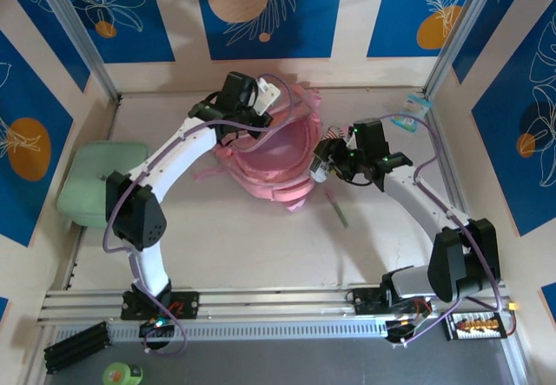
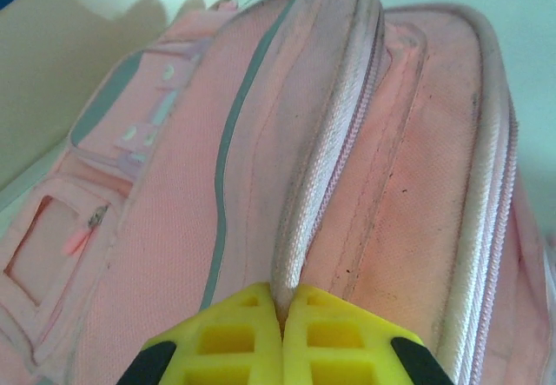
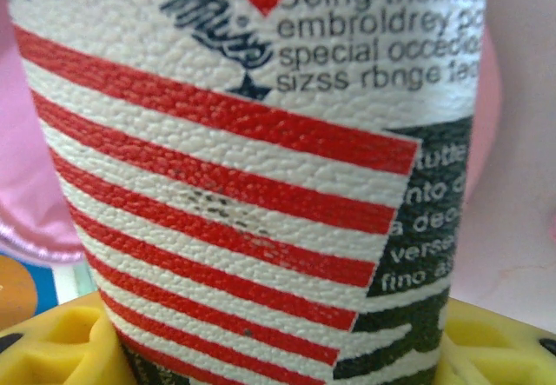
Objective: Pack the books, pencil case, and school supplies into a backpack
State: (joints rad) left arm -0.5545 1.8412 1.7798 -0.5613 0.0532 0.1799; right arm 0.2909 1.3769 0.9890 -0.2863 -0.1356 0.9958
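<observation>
Top view: pink backpack (image 1: 280, 155) slumped at mid-table toward the back wall, mouth gaping upward. Left gripper (image 1: 263, 98) at the bag's far left rim, arm arched over from the near edge. Right gripper (image 1: 321, 166) just beside the bag's right edge, tips turned toward it. Green pen (image 1: 337, 209) lies loose on the table (image 1: 234, 246), near the bag's front right corner and apart from both arms. Mint-green case (image 1: 100, 181) flat at the left side, well clear of the bag. Left wrist view: yellow fingertips (image 2: 234, 341) pressed together on a raised, piped seam of the pink fabric, the fold pinched between them; front pockets and a greyish strip run off to the left. Right wrist view: pencil case (image 3: 243, 185), red and white stripes with a dark printed patch on the right, stands upright between the yellow fingers (image 3: 61, 341), one on each side, jaws clamped on its lower end. Pink bag fabric shows blurred behind it on the left.
</observation>
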